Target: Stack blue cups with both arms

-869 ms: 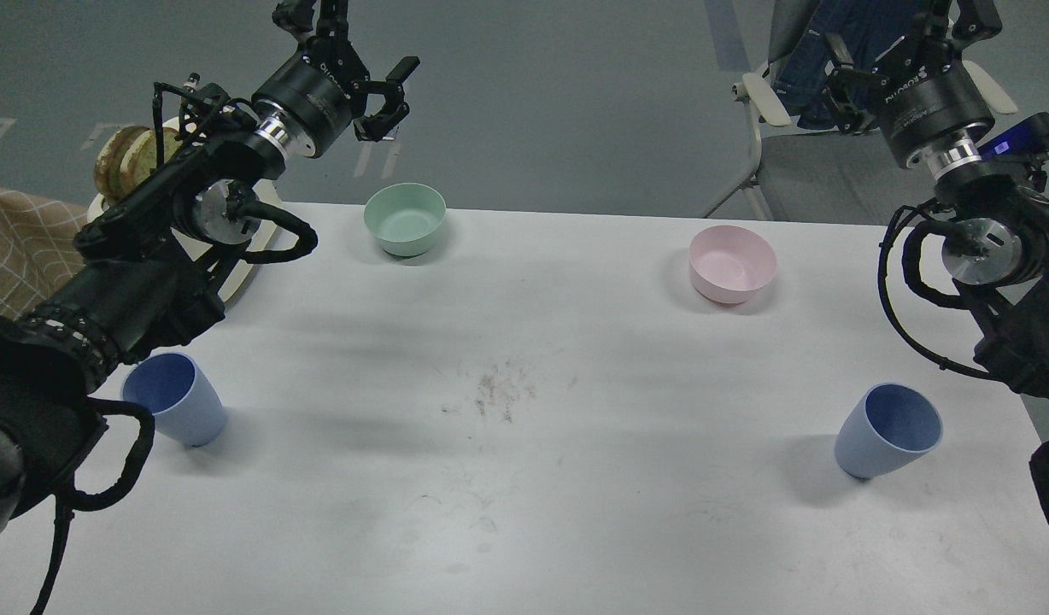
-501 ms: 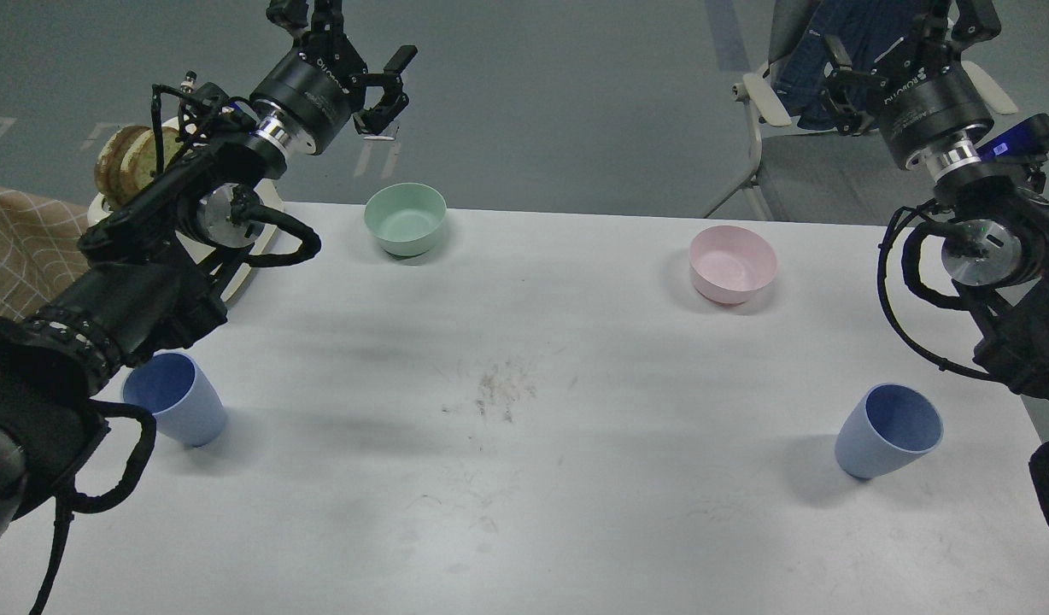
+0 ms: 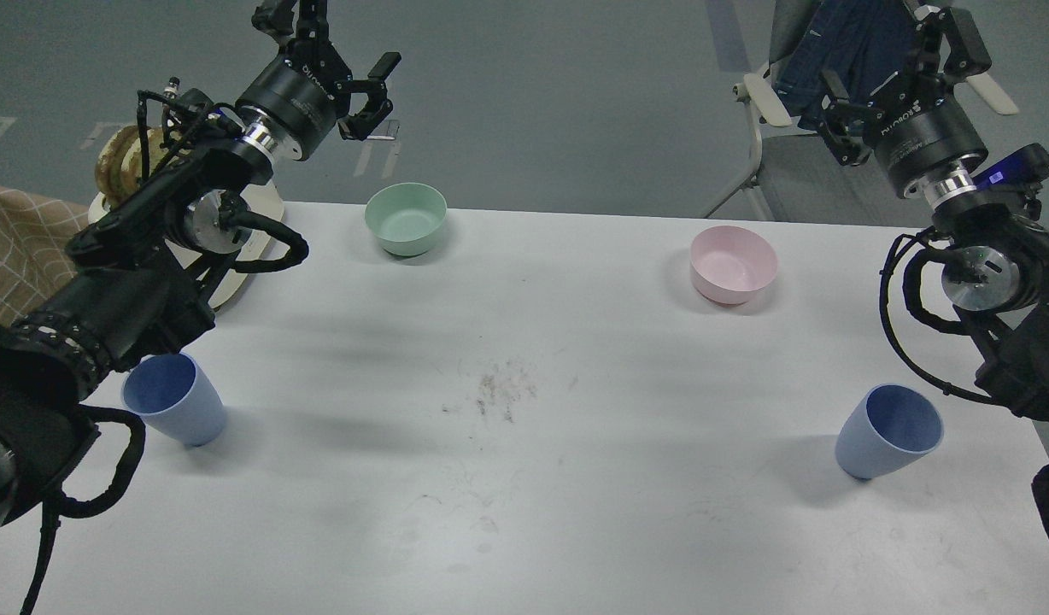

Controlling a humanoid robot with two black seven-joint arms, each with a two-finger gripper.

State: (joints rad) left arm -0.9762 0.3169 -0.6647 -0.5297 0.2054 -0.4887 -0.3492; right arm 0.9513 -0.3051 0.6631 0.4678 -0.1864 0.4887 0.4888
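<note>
Two pale-blue cups stand upright on the white table [image 3: 524, 342]: the left cup [image 3: 176, 400] at the near left, the right cup [image 3: 887, 431] at the near right. My left gripper [image 3: 328, 38] is raised beyond the table's far left edge, open and empty, far from the left cup. My left forearm passes just above and behind that cup. My right gripper [image 3: 899, 60] is raised at the far right, in front of a chair, open and empty, well away from the right cup.
A mint-green bowl [image 3: 406, 218] sits at the back left and a pink bowl [image 3: 734, 265] at the back right. A plate with bread [image 3: 119, 154] and a tan cloth [image 3: 12, 248] lie at the left edge. A chair with blue clothes [image 3: 840, 51] stands behind the table.
</note>
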